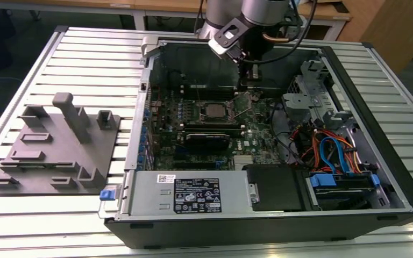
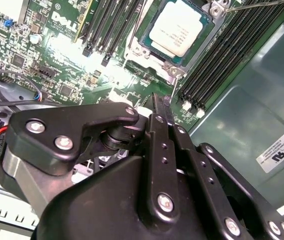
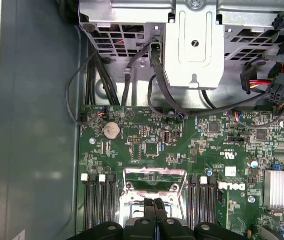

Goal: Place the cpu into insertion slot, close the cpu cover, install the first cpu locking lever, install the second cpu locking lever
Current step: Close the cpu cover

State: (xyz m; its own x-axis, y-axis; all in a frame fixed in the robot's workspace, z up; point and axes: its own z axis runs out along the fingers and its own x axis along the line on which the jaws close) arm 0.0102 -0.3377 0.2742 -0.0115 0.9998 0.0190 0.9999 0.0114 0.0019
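Open computer case [image 1: 264, 231], pincer [image 2: 161, 102] fingers pressed together, near cpu [image 2: 178, 30]

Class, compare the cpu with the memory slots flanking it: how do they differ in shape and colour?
The cpu is square; the memory slots are long and narrow. The cpu's top is pale silver; the memory slots are black. Both sit on the green motherboard.

The computer case [image 1: 264, 231] lies on the counter [image 1: 84, 54], with a fixture block [image 1: 56, 156] beside it at the exterior view's left. Inside the case, the cpu [image 2: 174, 31] sits in the insertion slot [image 2: 143, 50], with memory slots [image 2: 227, 60] on both sides. The power supply [image 1: 185, 196] lies along the near wall.
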